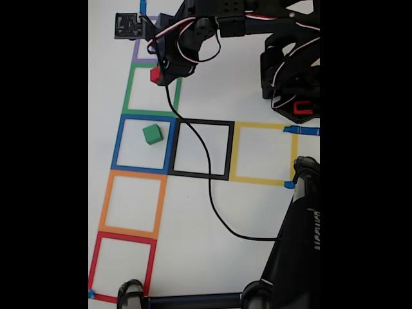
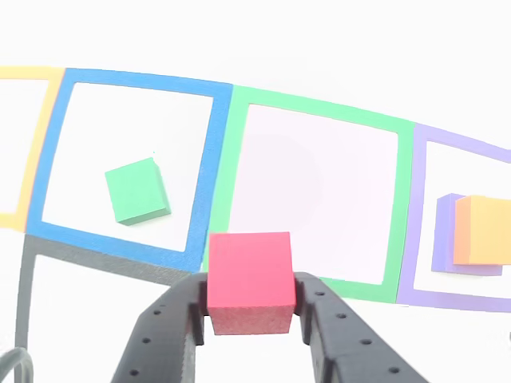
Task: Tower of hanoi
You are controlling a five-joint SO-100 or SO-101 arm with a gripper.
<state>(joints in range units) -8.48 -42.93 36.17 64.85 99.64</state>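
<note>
My gripper (image 2: pixel 249 302) is shut on the red cube (image 2: pixel 249 279), holding it above the near edge of the green tape square (image 2: pixel 319 199). In the fixed view the red cube (image 1: pixel 155 75) shows at the gripper (image 1: pixel 159 74) over the green tape square's (image 1: pixel 131 87) upper middle. The green cube (image 1: pixel 152 134) lies inside the blue tape square (image 1: pixel 122 141); in the other view the green cube (image 2: pixel 136 191) sits left of my gripper. The orange cube (image 2: pixel 483 230) rests on the purple cube (image 2: pixel 445 231) in the purple tape square at the right edge.
Black (image 1: pixel 203 149), yellow (image 1: pixel 264 153), orange (image 1: pixel 132 203) and red (image 1: pixel 122 265) tape squares mark the white table. A black cable (image 1: pixel 209 187) crosses the black square. A camera stand (image 1: pixel 293 257) fills the lower right; the arm's base (image 1: pixel 290 64) is at upper right.
</note>
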